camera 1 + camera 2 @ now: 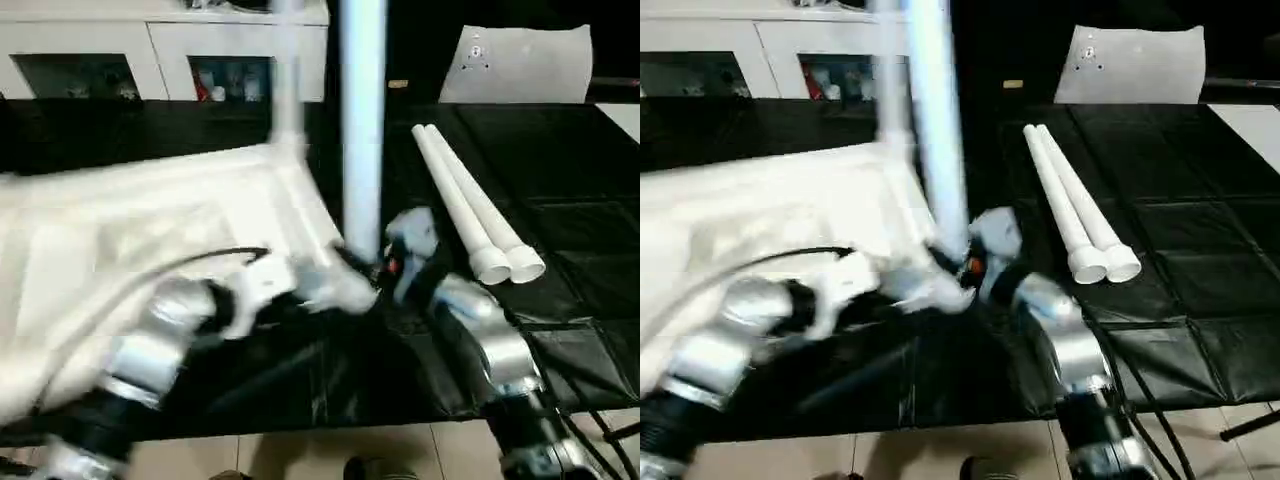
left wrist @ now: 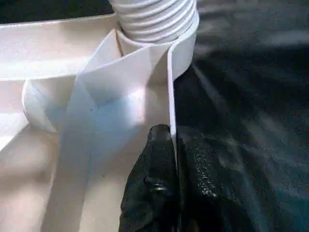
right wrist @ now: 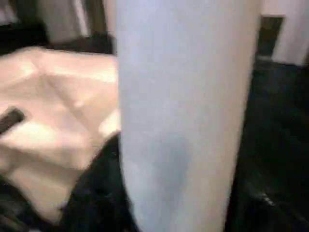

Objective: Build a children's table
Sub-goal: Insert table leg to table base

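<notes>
The white table top [image 1: 150,230] lies underside up on the black mat. A leg [image 1: 287,80] stands upright in its far right corner. A second leg [image 1: 362,120] stands upright at the near right corner, its threaded end [image 2: 154,19] in the round socket. My right gripper [image 1: 385,262] is closed around this leg low down, and the leg [image 3: 183,111] looms close in the right wrist view. My left gripper [image 1: 345,290] is shut on the top's thin rim [image 2: 171,87] beside that socket, one black finger [image 2: 154,164] on each side. Two more legs [image 1: 465,205] lie side by side on the mat to the right.
White cabinets with glass doors [image 1: 160,50] line the back. A flat white panel [image 1: 515,65] leans at the back right. The black mat [image 1: 560,200] stretches to the right of the loose legs. Pale floor tiles [image 1: 300,455] run along the near edge.
</notes>
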Robot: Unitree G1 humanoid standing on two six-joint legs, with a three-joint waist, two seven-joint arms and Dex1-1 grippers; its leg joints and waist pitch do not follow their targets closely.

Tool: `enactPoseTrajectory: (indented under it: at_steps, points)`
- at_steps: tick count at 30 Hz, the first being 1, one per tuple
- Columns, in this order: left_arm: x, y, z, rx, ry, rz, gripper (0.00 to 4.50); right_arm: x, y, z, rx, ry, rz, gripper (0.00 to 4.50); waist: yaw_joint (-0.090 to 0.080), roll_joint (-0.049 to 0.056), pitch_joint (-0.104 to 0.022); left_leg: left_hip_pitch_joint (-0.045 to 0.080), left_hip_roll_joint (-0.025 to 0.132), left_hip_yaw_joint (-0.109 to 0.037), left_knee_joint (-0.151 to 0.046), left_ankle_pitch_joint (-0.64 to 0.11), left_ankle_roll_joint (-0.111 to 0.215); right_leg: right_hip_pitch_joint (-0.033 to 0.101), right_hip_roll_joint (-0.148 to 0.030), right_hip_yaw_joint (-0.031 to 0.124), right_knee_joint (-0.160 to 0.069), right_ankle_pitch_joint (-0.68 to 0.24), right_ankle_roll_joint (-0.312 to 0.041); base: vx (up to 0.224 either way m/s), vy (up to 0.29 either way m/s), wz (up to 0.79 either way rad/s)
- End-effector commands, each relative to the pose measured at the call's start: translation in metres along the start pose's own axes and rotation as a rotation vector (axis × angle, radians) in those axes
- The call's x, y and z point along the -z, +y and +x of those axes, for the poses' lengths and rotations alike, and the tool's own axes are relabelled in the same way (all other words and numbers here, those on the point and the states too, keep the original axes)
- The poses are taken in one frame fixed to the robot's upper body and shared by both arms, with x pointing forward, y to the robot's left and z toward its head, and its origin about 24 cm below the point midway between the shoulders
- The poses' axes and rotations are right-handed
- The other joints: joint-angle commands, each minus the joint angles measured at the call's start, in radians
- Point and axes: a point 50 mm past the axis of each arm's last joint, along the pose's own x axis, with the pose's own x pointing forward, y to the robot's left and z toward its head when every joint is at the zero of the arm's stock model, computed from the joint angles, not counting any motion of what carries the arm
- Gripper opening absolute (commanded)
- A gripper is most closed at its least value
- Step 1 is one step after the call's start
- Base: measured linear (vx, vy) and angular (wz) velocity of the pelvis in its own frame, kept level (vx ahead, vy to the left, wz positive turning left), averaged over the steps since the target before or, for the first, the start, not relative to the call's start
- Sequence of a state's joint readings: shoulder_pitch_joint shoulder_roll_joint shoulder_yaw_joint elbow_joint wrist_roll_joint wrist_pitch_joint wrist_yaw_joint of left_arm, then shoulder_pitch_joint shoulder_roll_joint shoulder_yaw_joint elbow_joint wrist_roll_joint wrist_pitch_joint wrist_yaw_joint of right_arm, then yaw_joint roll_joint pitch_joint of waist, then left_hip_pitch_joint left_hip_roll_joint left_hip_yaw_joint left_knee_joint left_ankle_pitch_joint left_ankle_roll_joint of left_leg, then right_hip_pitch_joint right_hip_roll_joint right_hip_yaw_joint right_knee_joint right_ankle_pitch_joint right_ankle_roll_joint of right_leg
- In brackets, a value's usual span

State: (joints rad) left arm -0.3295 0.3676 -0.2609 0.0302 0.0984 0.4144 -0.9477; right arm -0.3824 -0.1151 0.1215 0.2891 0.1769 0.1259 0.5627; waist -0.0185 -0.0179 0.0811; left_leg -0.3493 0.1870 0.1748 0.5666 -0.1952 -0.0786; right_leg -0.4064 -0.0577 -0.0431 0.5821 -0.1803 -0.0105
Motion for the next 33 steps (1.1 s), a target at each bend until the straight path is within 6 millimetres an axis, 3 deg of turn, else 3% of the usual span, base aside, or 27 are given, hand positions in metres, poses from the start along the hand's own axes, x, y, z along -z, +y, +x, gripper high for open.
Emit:
enactPoseTrajectory:
  at_steps: [1,4,6,9,11,17,28,31,33]
  points:
    - [-0.018,-0.010,0.015,-0.003,-0.075,-0.004,0.00,0.034,0.000,-0.001,0.088,0.156,0.060,1.91,0.001,-0.003,-0.026,-0.004,0.038,-0.017,-0.079,-0.331,0.021,0.022,-0.069,0.047,-0.092,-0.493,-0.150,0.000,0.000,0.00]
    - [-0.022,-0.009,0.019,-0.027,-0.062,0.003,0.00,0.032,0.001,0.003,0.103,0.139,0.079,1.91,0.007,0.000,-0.030,0.005,0.038,-0.015,-0.074,-0.325,0.028,0.015,-0.072,0.051,-0.099,-0.513,-0.133,0.000,0.000,0.00]
    - [-0.021,-0.006,0.019,-0.046,-0.038,0.018,0.00,0.032,0.002,0.004,0.096,0.135,0.078,1.91,0.011,0.001,-0.032,-0.005,0.040,-0.015,-0.080,-0.298,0.030,0.024,-0.068,0.048,-0.090,-0.441,-0.138,0.000,0.000,0.00]
    - [-0.013,0.004,0.014,-0.070,0.013,0.065,0.00,0.031,0.003,-0.001,0.072,0.113,0.071,1.91,0.014,0.003,-0.037,-0.006,0.040,-0.013,-0.079,-0.276,0.033,0.029,-0.067,0.049,-0.083,-0.358,-0.155,0.000,0.000,0.00]
    - [-0.012,0.006,0.012,-0.075,0.015,0.067,0.00,0.031,0.001,-0.003,0.074,0.108,0.069,1.91,0.016,0.002,-0.037,-0.005,0.041,-0.011,-0.078,-0.273,0.034,0.029,-0.068,0.050,-0.084,-0.351,-0.158,0.000,0.000,0.00]
    - [-0.001,0.018,0.002,-0.073,0.042,0.106,0.00,0.025,-0.008,-0.019,0.088,0.026,0.106,1.91,0.024,0.001,-0.039,-0.006,0.037,-0.010,-0.078,-0.259,0.045,0.033,-0.069,0.049,-0.089,-0.388,-0.144,0.000,0.000,0.00]
    - [0.004,0.038,-0.006,-0.111,0.029,0.121,0.00,0.036,-0.010,-0.052,0.072,0.003,0.123,1.91,0.020,-0.001,-0.047,-0.007,0.040,-0.013,-0.078,-0.266,0.043,0.036,-0.072,0.045,-0.092,-0.442,-0.137,0.000,0.000,0.00]
    - [0.006,0.036,-0.006,-0.062,0.019,0.134,0.00,0.028,-0.015,-0.057,0.093,-0.058,0.181,1.91,0.023,-0.007,-0.050,-0.007,0.038,-0.013,-0.075,-0.258,0.051,0.037,-0.075,0.046,-0.095,-0.477,-0.122,0.000,0.000,0.00]
    - [0.007,0.034,-0.006,-0.038,0.018,0.140,0.00,0.021,-0.016,-0.055,0.088,-0.089,0.211,1.91,0.019,-0.005,-0.054,-0.010,0.036,-0.013,-0.074,-0.239,0.050,0.040,-0.073,0.045,-0.093,-0.459,-0.130,0.000,0.000,0.00]
